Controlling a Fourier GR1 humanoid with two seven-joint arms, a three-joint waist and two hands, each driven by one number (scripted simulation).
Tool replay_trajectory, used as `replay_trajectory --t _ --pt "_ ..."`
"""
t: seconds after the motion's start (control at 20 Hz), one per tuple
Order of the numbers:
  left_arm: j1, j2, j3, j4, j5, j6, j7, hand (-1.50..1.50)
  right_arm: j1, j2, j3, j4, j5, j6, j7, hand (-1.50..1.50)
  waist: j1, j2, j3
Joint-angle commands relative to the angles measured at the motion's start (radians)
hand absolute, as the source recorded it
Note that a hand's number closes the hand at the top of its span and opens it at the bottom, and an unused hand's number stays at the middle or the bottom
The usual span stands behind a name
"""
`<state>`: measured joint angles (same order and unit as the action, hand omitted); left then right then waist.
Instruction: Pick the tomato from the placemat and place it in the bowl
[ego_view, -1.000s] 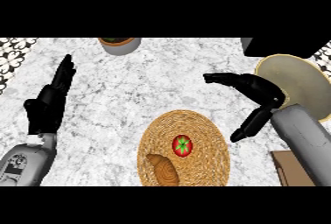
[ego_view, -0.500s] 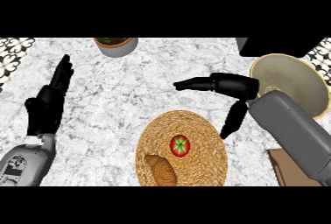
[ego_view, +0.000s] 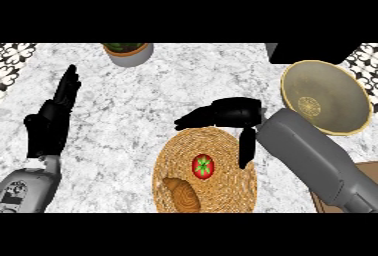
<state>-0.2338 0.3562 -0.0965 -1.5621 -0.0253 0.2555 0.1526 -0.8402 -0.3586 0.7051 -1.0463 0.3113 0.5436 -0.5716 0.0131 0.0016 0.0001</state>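
Two robot hands show, and only the right robot hand (ego_view: 230, 114) is at work: it hangs over the far edge of the woven placemat (ego_view: 221, 192), fingers spread and pointing left, thumb hanging down toward the mat, nothing held. That open pose over the mat suits a grasp from above. The tomato (ego_view: 203, 165) sits just left of the thumb, near the middle of the placemat, red with a green stalk, not yet touched. A brown bread-like lump (ego_view: 179, 191) lies on the mat's near left part. The bowl (ego_view: 325, 97), tan and gold-rimmed, stands on the marble bench (ego_view: 133, 130) to the right, near enough for a short carry. The left robot hand (ego_view: 52, 122) rests open at the left edge, fingers up. A plant pot (ego_view: 127, 51) stands at the far side.
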Motion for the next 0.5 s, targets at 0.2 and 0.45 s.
replay_trajectory --t 0.2,0.45 --pt "0.025 -0.028 0.009 -0.036 -0.038 0.014 0.027 0.00 -0.005 0.056 0.080 0.039 0.174 0.038 0.026 -1.50 -0.004 -0.001 0.000" --pt "-0.006 -0.031 0.051 0.023 -0.034 -0.030 -0.023 0.00 0.029 0.151 0.063 0.058 0.263 0.034 0.102 -1.50 -0.010 -0.001 0.000"
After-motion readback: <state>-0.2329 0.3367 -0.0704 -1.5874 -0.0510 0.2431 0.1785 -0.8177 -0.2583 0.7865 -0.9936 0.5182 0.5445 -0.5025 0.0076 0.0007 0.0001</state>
